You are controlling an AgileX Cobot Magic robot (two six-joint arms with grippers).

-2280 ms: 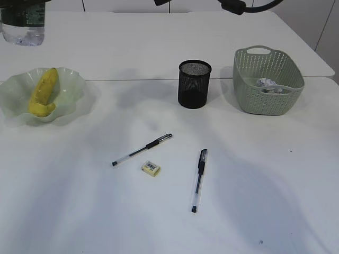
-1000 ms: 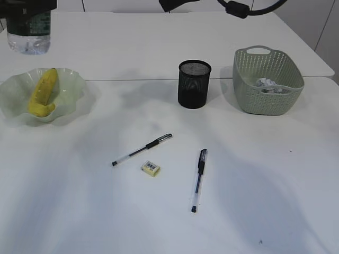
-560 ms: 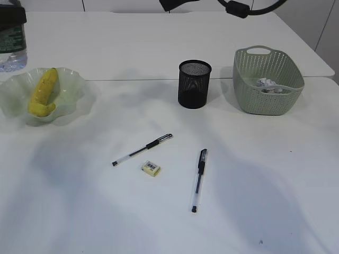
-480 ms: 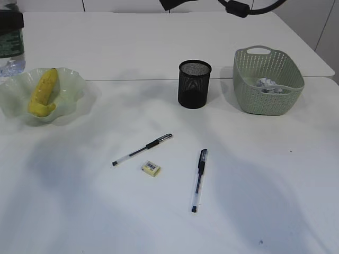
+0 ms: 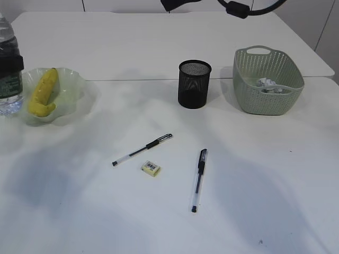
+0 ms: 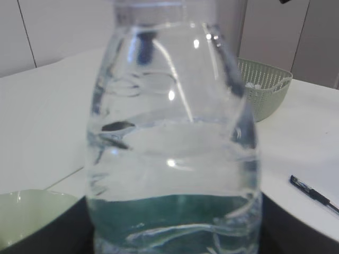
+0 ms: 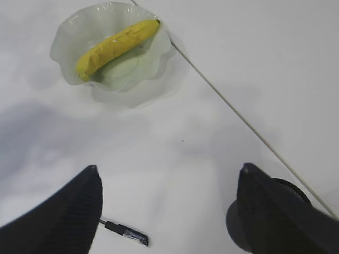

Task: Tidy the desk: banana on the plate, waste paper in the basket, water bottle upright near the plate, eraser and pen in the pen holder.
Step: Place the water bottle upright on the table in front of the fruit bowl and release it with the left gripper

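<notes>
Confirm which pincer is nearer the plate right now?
Left. The left pincer holds the water bottle upright right beside the plate. The right pincer hangs open, well above the desk, looking down on the plate from afar.

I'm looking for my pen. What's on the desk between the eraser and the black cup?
One pen lies between eraser and pen holder, seen in the exterior view.

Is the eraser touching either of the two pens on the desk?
Apart. The exterior view shows bare white desk all around the eraser, separating it from the pen to its upper left and the pen to its right.
</notes>
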